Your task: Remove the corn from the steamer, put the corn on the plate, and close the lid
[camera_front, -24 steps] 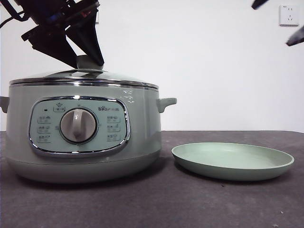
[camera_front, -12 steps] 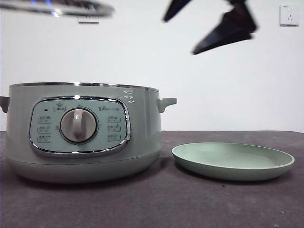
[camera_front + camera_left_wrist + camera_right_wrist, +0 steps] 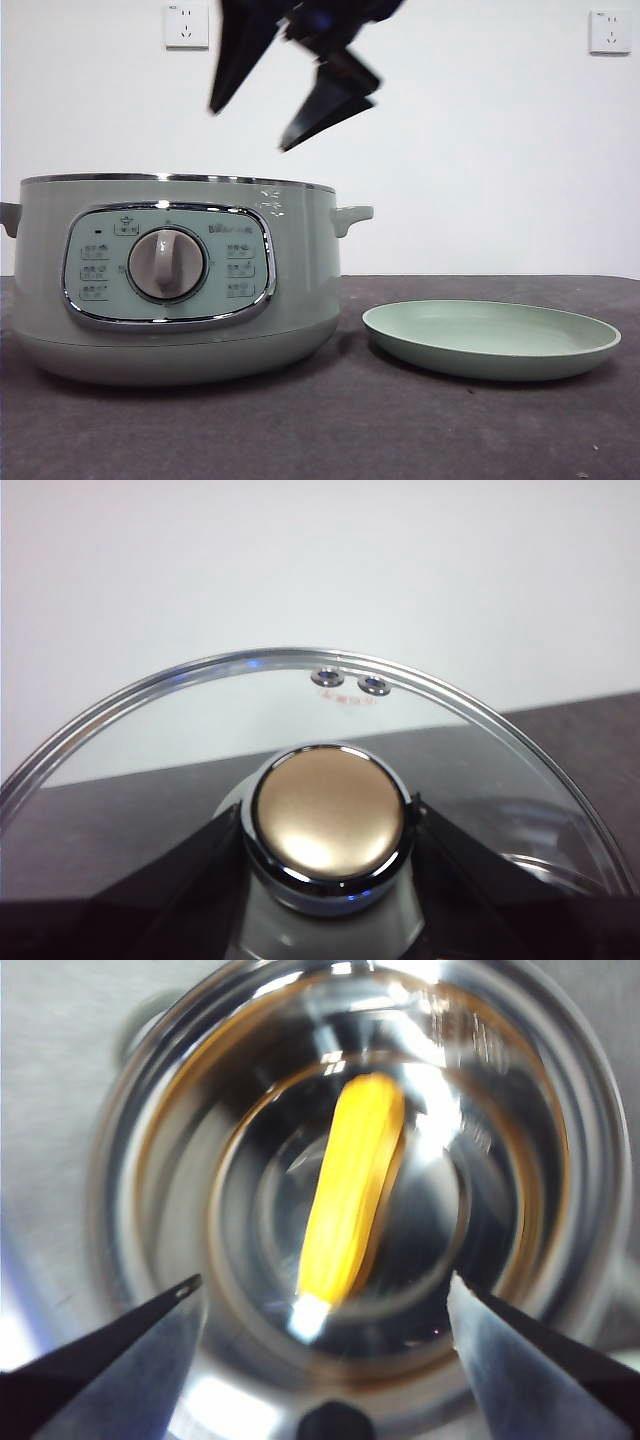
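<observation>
The steamer (image 3: 170, 275) stands uncovered at the left of the table. The corn (image 3: 352, 1185), a yellow-orange cob, lies on the shiny bottom of the steamer's pot (image 3: 150, 1160); the front view hides it behind the pot wall. My right gripper (image 3: 250, 128) hangs open above the pot's right half, and in its own wrist view (image 3: 322, 1295) the cob lies between its spread jaws, below them. My left gripper (image 3: 325, 825) is shut on the knob (image 3: 328, 825) of the glass lid (image 3: 200, 710), held up out of the front view. The plate (image 3: 490, 338) lies empty to the right of the steamer.
The dark table (image 3: 330, 430) runs to a white wall with two sockets (image 3: 187, 25). The steamer's side handle (image 3: 352, 217) sticks out toward the plate, with a small gap between them.
The lid was lifted off the steamer and carried up out of the front view. The right gripper came in from the upper right and now hangs over the open pot.
</observation>
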Robot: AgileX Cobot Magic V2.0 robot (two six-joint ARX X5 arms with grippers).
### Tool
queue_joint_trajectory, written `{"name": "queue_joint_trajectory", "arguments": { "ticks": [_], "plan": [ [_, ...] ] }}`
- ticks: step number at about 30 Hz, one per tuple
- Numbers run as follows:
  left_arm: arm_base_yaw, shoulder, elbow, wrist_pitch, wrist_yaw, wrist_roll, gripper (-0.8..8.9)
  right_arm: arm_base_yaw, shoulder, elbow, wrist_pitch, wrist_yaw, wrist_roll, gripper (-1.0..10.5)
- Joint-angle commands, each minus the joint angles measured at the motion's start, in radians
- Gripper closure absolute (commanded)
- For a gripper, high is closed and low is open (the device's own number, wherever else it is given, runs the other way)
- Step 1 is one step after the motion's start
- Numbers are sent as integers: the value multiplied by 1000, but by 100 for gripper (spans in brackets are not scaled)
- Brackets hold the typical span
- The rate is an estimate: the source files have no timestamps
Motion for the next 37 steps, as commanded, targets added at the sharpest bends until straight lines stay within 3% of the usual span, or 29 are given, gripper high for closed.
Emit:
{"name": "queue_joint_trajectory", "arguments": {
  "ticks": [1,8,16,22,26,27,37],
  "plan": [
    [2,-36,14,28,-33,31,822,23,111,106,-39,32,-44,540],
    [2,-52,14,-14,-32,39,822,71,294,249,-44,127,-71,541],
    [2,-52,14,-29,-31,39,822,86,396,257,-1,152,-72,548],
    [2,-52,14,-35,-31,39,822,86,434,257,-4,151,-60,671],
    [2,-52,14,-51,-31,39,822,88,435,257,-1,152,-57,946],
    [2,-52,14,-54,-31,39,822,88,435,257,0,152,-56,967],
    [2,-42,14,-59,-26,39,822,75,334,261,-34,154,-10,962]
  ]
}}
